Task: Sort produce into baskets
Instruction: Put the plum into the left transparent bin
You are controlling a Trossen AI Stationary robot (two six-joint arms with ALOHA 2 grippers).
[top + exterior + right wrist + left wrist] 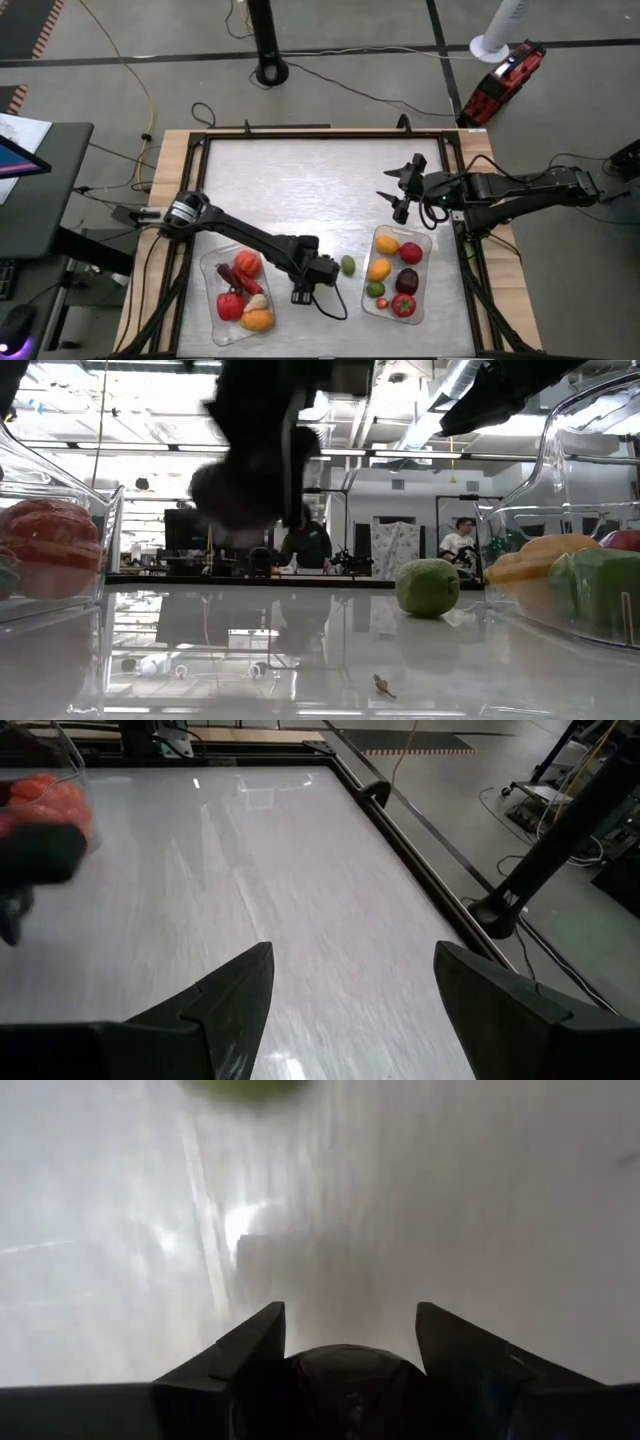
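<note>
The left gripper (pixel 303 295) sits low over the table (pixel 300 180) between the two baskets, its fingers (pixel 250 1345) around a dark, round piece. A green lime (pixel 347 265) lies alone on the table just beside this gripper — it is the only other piece not in a basket, and in the low view it (pixel 427 587) rests near the wall of the right basket (pixel 560 480).

The right gripper (pixel 395 196) hangs over the bare table, just past the far end of the right basket (pixel 366 300), fingers (pixel 235 995) spread wide and empty.

The left basket (pixel 208 300) holds red pieces, an orange one (pixel 258 320) and a pale one. The right basket holds two yellow-orange pieces, a dark red one, a small green one and a red tomato (pixel 403 305).

Across the room, people stand at tables.
</note>
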